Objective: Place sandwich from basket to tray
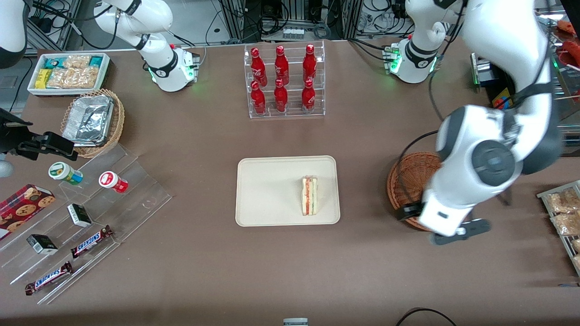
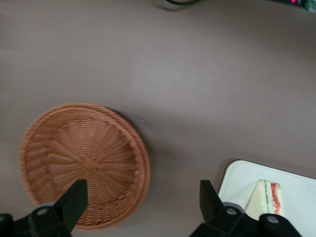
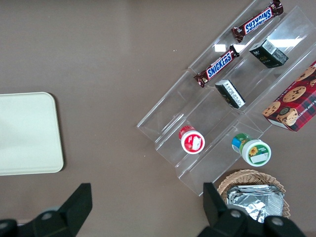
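Note:
The sandwich (image 1: 310, 195), a white wedge with red and green filling, lies on the cream tray (image 1: 267, 190), at the tray's end nearer the basket. The wrist view shows the same sandwich (image 2: 269, 197) on the tray (image 2: 242, 182). The reddish-brown wicker basket (image 1: 410, 181) stands beside the tray, toward the working arm's end of the table. Its inside (image 2: 84, 163) holds nothing. My gripper (image 1: 442, 224) hangs above the basket's edge nearest the front camera. The gripper (image 2: 142, 202) is open, with only basket rim and bare table between its fingers.
A clear rack of red bottles (image 1: 284, 81) stands farther from the camera than the tray. Toward the parked arm's end are a tan basket of foil trays (image 1: 93, 122), a white snack bin (image 1: 68, 72) and a stepped acrylic stand (image 1: 90, 213). Snack packets (image 1: 562, 213) lie at the working arm's end.

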`<action>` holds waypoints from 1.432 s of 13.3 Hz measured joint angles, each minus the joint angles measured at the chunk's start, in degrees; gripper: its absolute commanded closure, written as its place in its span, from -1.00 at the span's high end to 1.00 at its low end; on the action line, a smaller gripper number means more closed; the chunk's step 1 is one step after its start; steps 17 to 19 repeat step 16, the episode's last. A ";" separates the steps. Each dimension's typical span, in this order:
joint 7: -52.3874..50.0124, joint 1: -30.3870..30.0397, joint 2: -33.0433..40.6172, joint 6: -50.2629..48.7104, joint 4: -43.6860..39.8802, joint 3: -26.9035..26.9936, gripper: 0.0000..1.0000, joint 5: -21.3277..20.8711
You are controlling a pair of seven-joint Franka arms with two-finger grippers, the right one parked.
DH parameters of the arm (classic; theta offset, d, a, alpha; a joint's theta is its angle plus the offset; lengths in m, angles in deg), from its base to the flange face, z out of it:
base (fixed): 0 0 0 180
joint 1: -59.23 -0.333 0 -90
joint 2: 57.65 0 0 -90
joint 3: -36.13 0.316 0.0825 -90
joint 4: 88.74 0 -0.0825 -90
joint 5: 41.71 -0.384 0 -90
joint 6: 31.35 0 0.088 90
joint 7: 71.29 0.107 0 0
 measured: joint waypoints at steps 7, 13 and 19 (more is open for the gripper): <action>9.67 -8.69 12.64 -15.05 4.57 -4.55 1.00 1.57; 15.50 -11.72 20.85 -25.73 5.70 -5.63 1.00 2.27; 15.50 -12.41 25.54 -26.53 9.90 -5.91 1.00 2.27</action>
